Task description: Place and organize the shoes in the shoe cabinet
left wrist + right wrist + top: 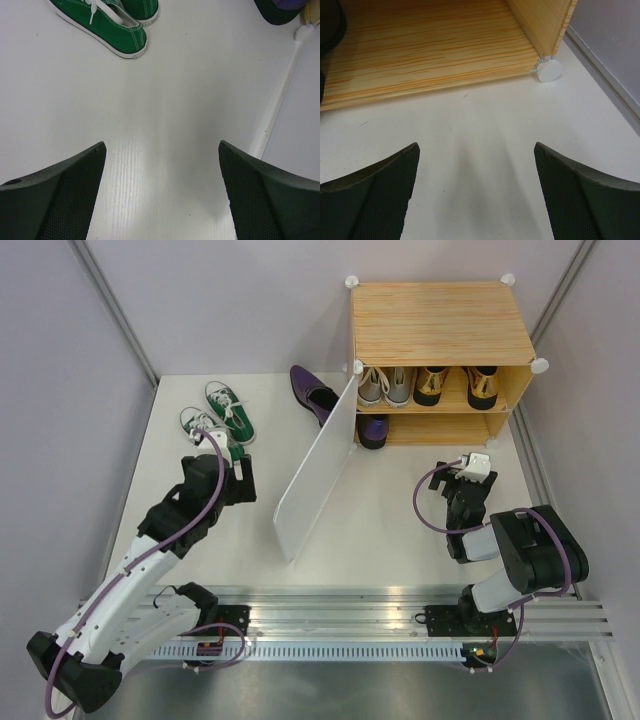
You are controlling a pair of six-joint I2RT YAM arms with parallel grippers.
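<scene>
The shoe cabinet (440, 310) holds grey sneakers (385, 387) and gold shoes (455, 387) above, perhaps one purple shoe (372, 430) below; the left gripper (161, 146) and right gripper (475, 146) are both spread wide, holding nothing.

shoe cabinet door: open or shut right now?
Open. The white door angles out from the shoe cabinet at its left corner, leaving the grey sneakers and gold shoes inside exposed.

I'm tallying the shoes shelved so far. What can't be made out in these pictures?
Top view: shelf depths of the shoe cabinet, hidden under its own top.
Top view: the lower-shelf purple shoe, partly under the shelf above it.
Left wrist view: the green sneakers, cut off by the top edge.
Right wrist view: a dark shape, cut off by the left edge.
</scene>
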